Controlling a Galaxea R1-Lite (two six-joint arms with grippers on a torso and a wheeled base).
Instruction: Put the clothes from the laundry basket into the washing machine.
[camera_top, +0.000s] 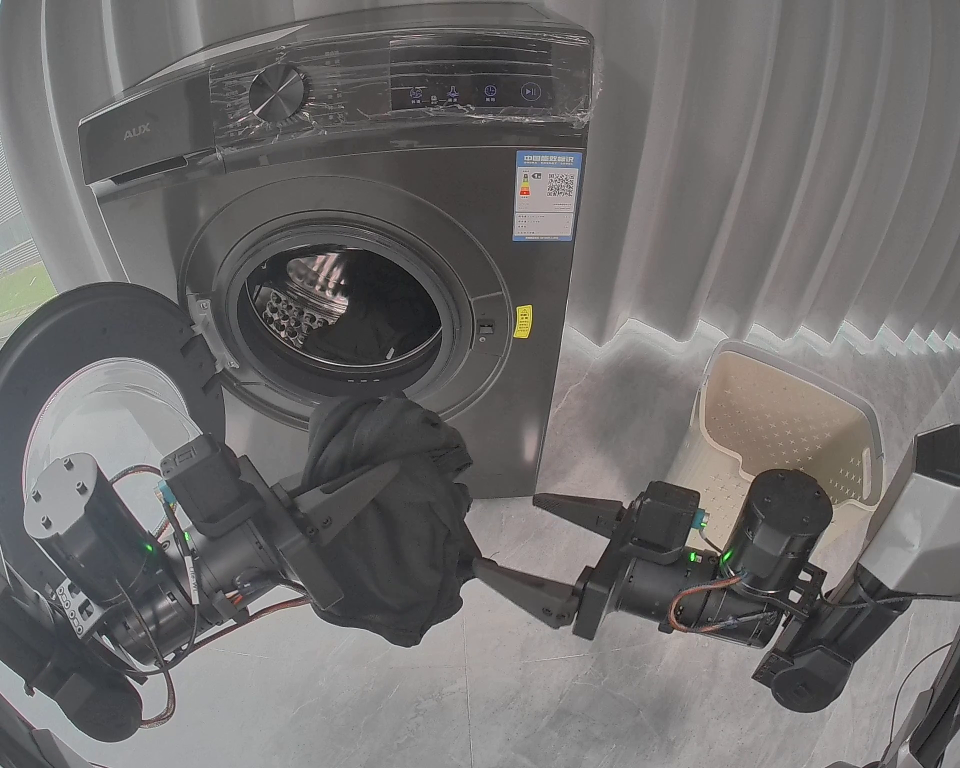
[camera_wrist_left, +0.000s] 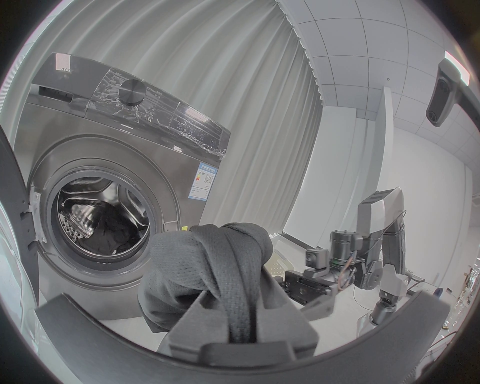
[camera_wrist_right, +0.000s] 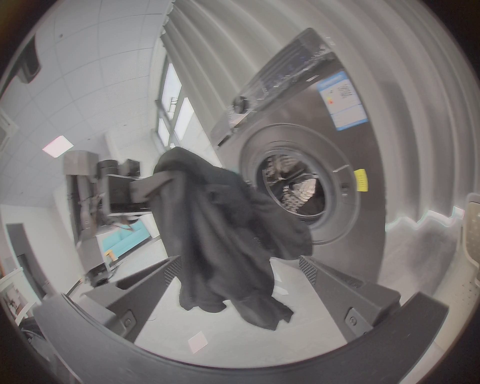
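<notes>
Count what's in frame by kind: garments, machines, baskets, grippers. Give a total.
Garments: 2, held garment in left gripper, drum garment
Washing machine: 1
Laundry basket: 1
Grippers: 2, right gripper open
Total: 6

left claw (camera_top: 365, 535): partly hidden by garment (camera_top: 425, 515) | door (camera_top: 100, 325): cut off at edge
</notes>
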